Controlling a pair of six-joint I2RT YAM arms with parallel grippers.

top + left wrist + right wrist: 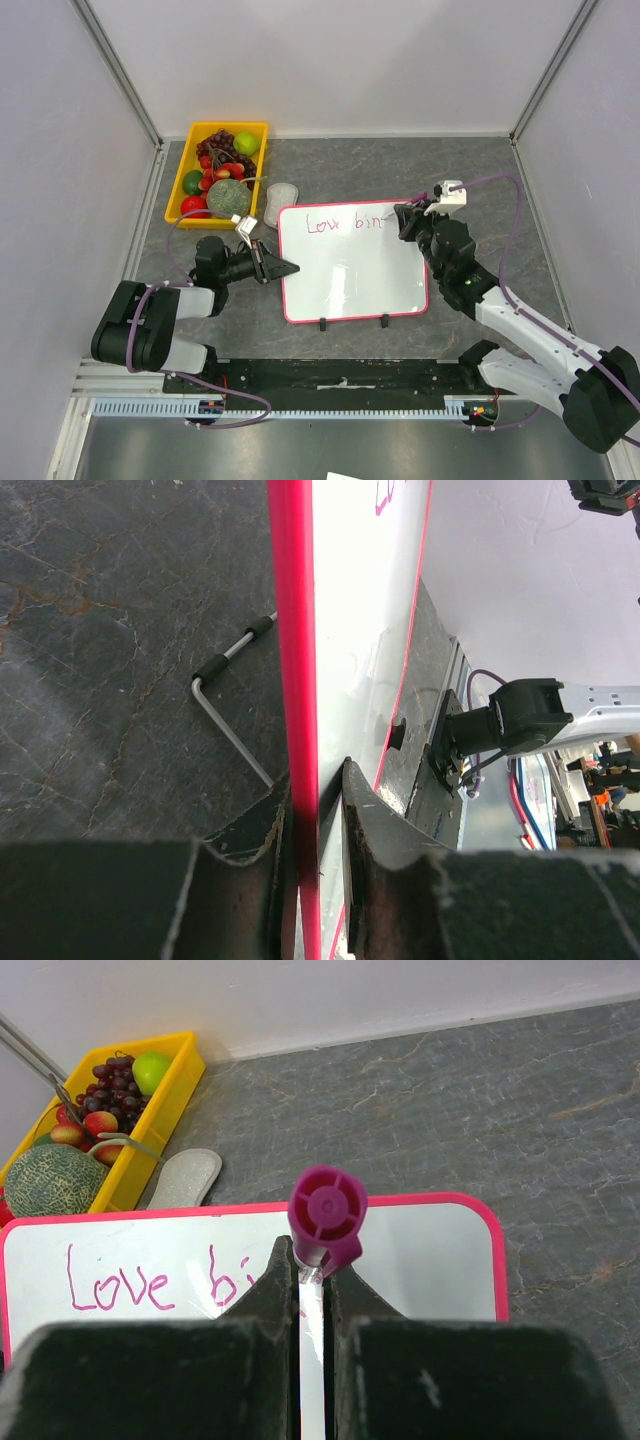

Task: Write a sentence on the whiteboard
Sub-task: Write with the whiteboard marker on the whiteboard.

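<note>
Right gripper (312, 1276) pinches the marker (327, 1210), tip apparently at the sentence (118, 1285)'s end; unwritten whiteboard (350, 280) continues frame-right. Left gripper (283, 268) clamps its left edge.

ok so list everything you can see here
whiteboard: one, white with pink-red frame, mid table
writing: one line, pink, top of the whiteboard
marker: one, magenta, at the whiteboard's top right
tray: one, yellow, far left
fruit: several, red, green, purple, in the tray
oval pad: one, pale grey, between tray and whiteboard
table: one, dark grey
left hand: one, black, shut on the whiteboard's left edge
right hand: one, black, shut on the marker
</note>
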